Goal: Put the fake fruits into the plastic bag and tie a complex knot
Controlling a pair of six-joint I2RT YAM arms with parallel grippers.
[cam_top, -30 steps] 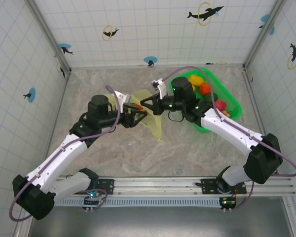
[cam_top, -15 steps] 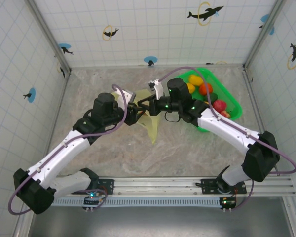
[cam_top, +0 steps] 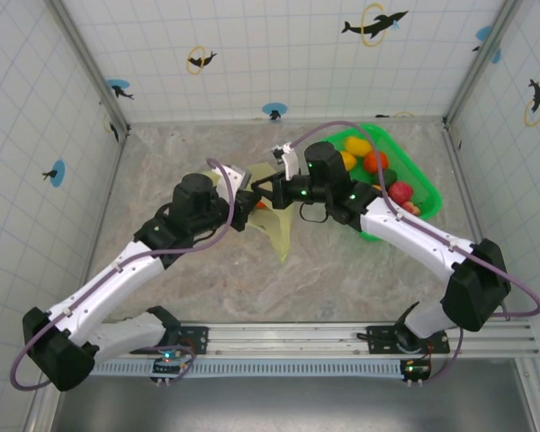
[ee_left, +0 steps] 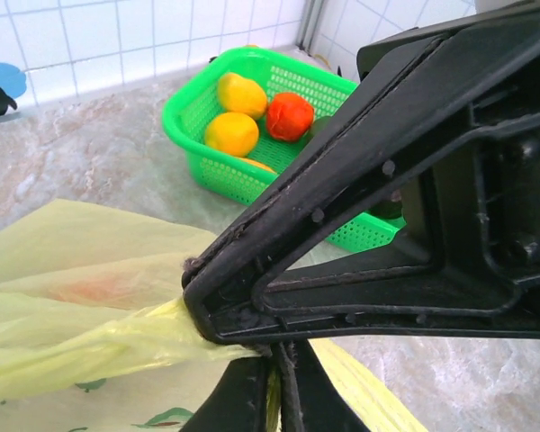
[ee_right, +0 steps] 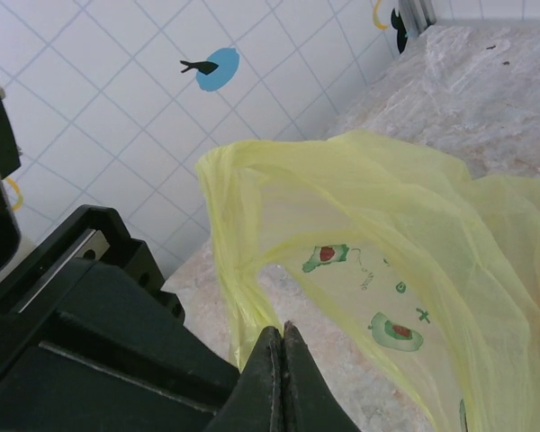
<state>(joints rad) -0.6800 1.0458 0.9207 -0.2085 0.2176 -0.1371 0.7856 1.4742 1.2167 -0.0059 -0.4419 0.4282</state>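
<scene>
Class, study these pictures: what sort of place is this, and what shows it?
Probably a robot test cell: a left arm and right arm bolted to a rail, with tiled walls bearing dolphin stickers closing in a marble-look table.

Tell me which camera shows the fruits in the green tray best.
Top external: the fruits lie spread across the tray, colours distinct. Left wrist shows some close up, others behind the right claw.

Left pincer (cam_top: 248, 203) moved toward right pincer (cam_top: 263, 190) and went from open to clamped on plastic bag (cam_top: 280, 230). Right arm slid slightly left, uncovering more green tray (cam_top: 429, 193); bag shifted left.
</scene>
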